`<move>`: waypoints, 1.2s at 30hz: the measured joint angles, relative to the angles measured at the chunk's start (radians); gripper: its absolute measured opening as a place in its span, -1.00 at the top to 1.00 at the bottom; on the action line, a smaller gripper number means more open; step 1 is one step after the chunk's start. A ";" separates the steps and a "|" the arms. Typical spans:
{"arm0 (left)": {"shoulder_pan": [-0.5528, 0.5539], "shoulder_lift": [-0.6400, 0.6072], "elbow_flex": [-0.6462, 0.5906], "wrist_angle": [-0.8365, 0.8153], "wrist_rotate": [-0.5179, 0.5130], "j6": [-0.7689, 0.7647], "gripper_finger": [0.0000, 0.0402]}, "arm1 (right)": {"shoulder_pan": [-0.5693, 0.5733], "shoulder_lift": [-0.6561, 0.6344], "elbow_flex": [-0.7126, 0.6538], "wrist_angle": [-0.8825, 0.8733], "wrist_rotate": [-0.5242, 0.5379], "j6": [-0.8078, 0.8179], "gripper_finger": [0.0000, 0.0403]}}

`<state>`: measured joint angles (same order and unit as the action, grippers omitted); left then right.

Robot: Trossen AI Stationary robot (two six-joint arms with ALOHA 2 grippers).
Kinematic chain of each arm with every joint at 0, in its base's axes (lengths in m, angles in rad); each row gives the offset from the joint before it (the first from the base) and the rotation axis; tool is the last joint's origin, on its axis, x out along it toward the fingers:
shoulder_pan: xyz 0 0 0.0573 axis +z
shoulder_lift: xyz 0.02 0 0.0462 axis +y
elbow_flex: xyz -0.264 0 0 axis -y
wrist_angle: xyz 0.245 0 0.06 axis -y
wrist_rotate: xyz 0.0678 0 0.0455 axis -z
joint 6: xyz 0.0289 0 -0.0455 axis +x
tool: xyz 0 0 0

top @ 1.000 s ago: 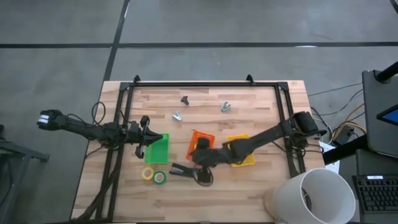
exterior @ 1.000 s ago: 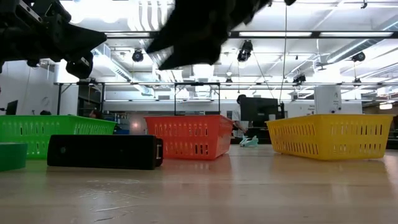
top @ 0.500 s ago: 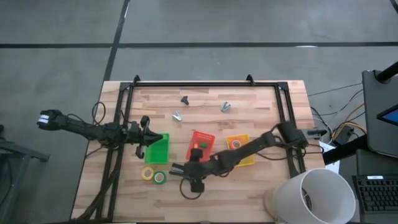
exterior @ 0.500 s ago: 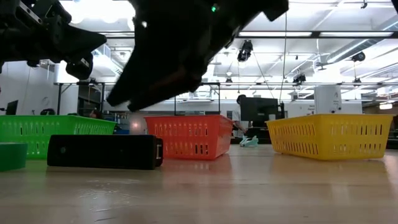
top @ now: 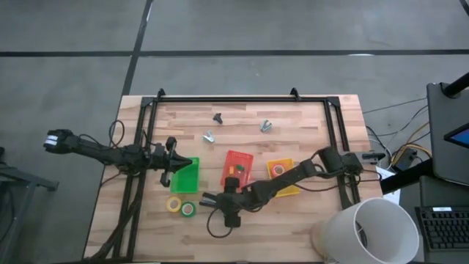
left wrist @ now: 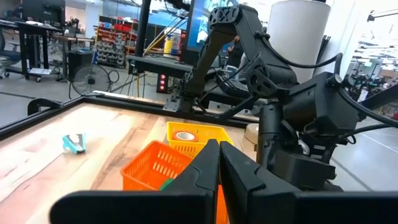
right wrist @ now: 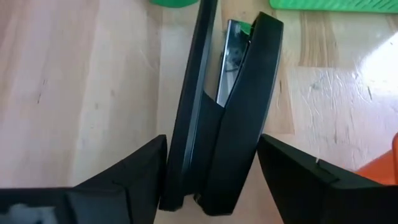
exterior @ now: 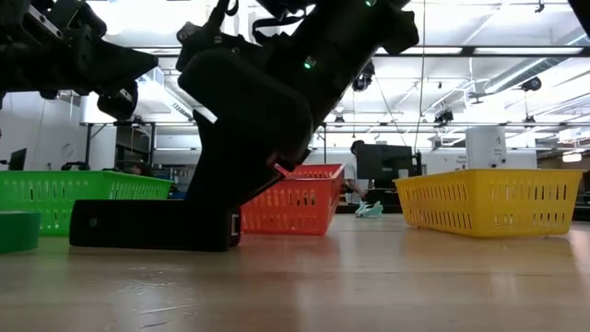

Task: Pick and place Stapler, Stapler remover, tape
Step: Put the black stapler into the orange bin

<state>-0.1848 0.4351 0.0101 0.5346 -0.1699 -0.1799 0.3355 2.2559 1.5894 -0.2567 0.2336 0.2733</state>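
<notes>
The black stapler (top: 211,198) lies flat on the wood near the table's near edge, in front of the orange bin (top: 237,169). My right gripper (top: 229,201) has come down over the stapler (right wrist: 227,106), open, one finger on each side of its hinged end. In the low view the right gripper (exterior: 241,138) stands on the stapler's (exterior: 138,224) right end. A yellow tape roll (top: 174,204) and a green one (top: 188,210) lie flat just left of the stapler. My left gripper (top: 173,163) hangs shut at the green bin's (top: 186,176) far left corner. My right gripper comes at the stapler from above, fingers (right wrist: 130,177) across its length at the hinged end (right wrist: 205,186). The stapler lies flat on the table. Whether the fingers touch its sides, I cannot tell.
The yellow bin (top: 282,178) right of the orange one holds a tape roll; the orange bin holds small green and red things. Three small staple removers (top: 209,136) lie on the far half of the table. A white cylinder (top: 366,231) stands off the near right corner.
My right gripper has come down from above bin height onto the stapler's end. The stapler has stayed where it was.
</notes>
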 joint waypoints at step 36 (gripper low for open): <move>0.000 0.000 0.000 0.001 0.000 0.000 0.92 | -0.005 -0.248 0.008 -0.467 0.428 0.510 0.17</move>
<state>-0.1844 0.4351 0.0101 0.5353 -0.1696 -0.1799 0.3308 2.0075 1.5974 -0.7234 0.6616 0.7833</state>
